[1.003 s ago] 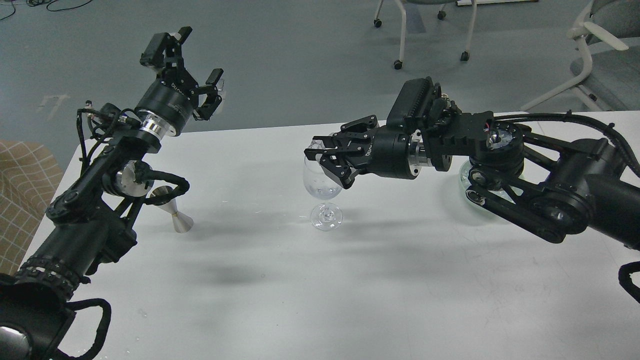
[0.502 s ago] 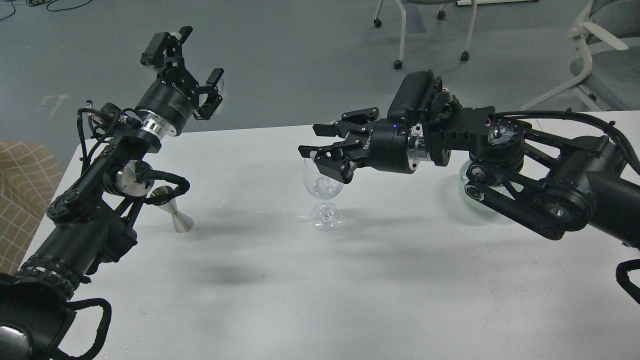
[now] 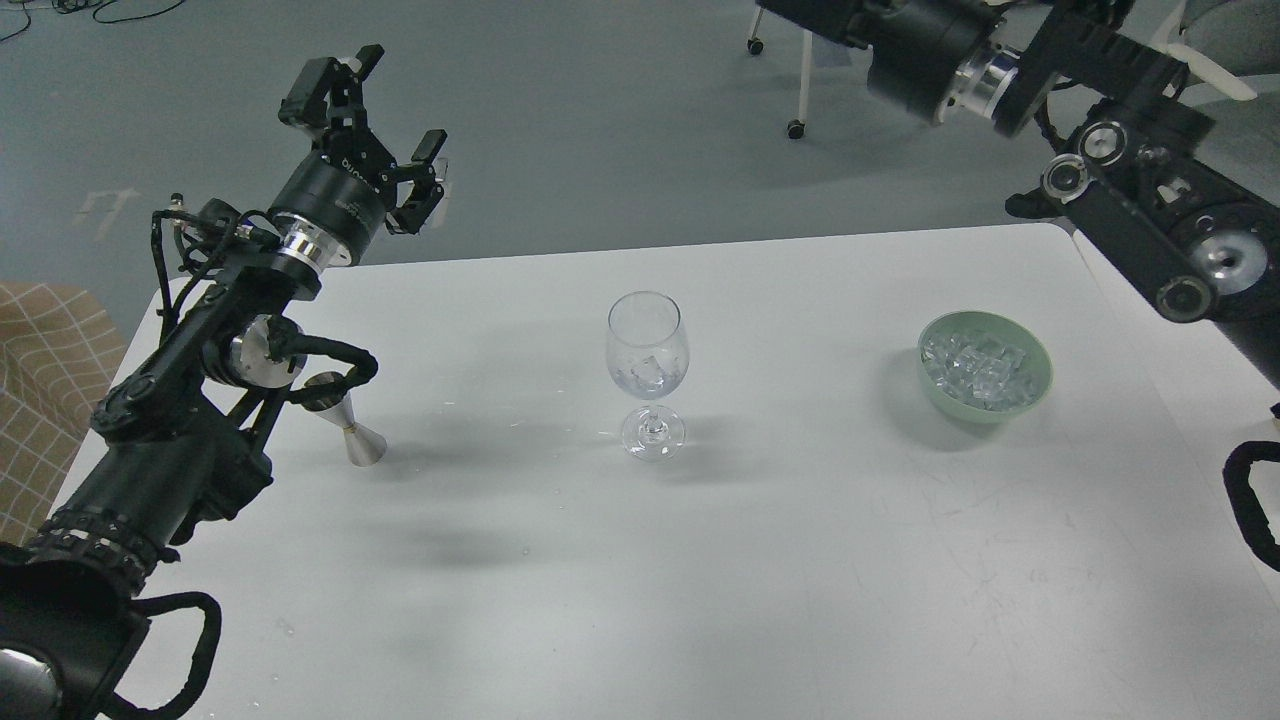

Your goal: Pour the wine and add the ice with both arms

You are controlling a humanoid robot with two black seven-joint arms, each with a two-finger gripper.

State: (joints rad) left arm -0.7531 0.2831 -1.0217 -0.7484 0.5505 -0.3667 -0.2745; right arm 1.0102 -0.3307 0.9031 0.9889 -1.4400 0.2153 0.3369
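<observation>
A clear wine glass [image 3: 647, 345] stands upright at the table's middle. One ice cube [image 3: 651, 374] lies in its bowl; any wine there is too faint to make out. A green bowl [image 3: 1032, 385] at the right holds several ice cubes [image 3: 975, 362]. My left gripper [image 3: 385, 112] is open and empty, raised beyond the table's far left edge. My right arm is lifted high at the top right. Only the right gripper's body [image 3: 900, 35] shows, and its fingers are cut off by the top edge.
A metal jigger [image 3: 350, 428] stands on the table at the left, partly behind my left arm. A checked brown cushion [image 3: 40, 400] lies off the left edge. Office chairs [image 3: 1190, 90] stand on the floor behind the table.
My right gripper opened over the wine glass, left an ice cube in it, then rose up and back to the top right, uncovering the green bowl. The left arm barely moved.
</observation>
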